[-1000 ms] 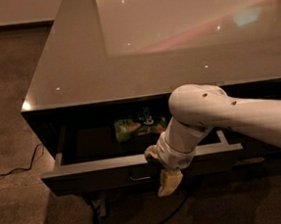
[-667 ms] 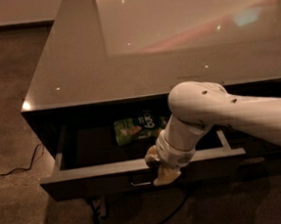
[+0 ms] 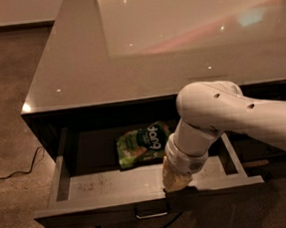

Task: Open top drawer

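Pulling looks nearly finished: the top drawer (image 3: pixel 104 182) stands well out from the cabinet (image 3: pixel 128 62), a green snack bag (image 3: pixel 143 145) lying at the back of its scuffed floor. The gripper (image 3: pixel 176 180) sits at the front panel's upper edge, at 5 o'clock from the bag, with the bar handle (image 3: pixel 152 214) at its 7 o'clock; whether it is clamped there or only resting I cannot tell. Next I would expect a short last pull toward 6 o'clock, or a release and retreat. Against a second ago, the drawer front has come farther out and the gripper has closed at the panel's rim
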Robot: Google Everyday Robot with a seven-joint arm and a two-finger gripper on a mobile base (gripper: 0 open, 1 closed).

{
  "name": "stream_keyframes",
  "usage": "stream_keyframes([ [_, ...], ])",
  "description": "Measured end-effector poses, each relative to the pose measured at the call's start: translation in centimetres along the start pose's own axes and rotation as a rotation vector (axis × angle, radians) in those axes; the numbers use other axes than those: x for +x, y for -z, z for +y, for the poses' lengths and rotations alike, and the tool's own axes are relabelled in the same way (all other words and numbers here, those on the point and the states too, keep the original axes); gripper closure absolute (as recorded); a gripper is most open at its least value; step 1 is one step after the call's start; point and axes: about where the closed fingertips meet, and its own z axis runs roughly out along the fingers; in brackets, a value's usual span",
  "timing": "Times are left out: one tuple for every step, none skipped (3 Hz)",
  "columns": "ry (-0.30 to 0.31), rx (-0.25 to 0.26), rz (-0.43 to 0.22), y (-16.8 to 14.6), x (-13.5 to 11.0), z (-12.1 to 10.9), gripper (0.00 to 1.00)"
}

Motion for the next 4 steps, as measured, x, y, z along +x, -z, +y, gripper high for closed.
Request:
stream_keyframes([
  [-0.006, 0.054, 0.055, 2.8, 0.0, 1.9, 1.0],
  [-0.003, 0.126, 0.091, 5.4, -0.3, 3.2, 1.0],
  [0.0, 0.133, 0.075, 5.4, -0.5, 3.1, 0.66],
  [0.003, 0.131, 0.055, 5.1, -0.6, 3.0, 0.43],
])
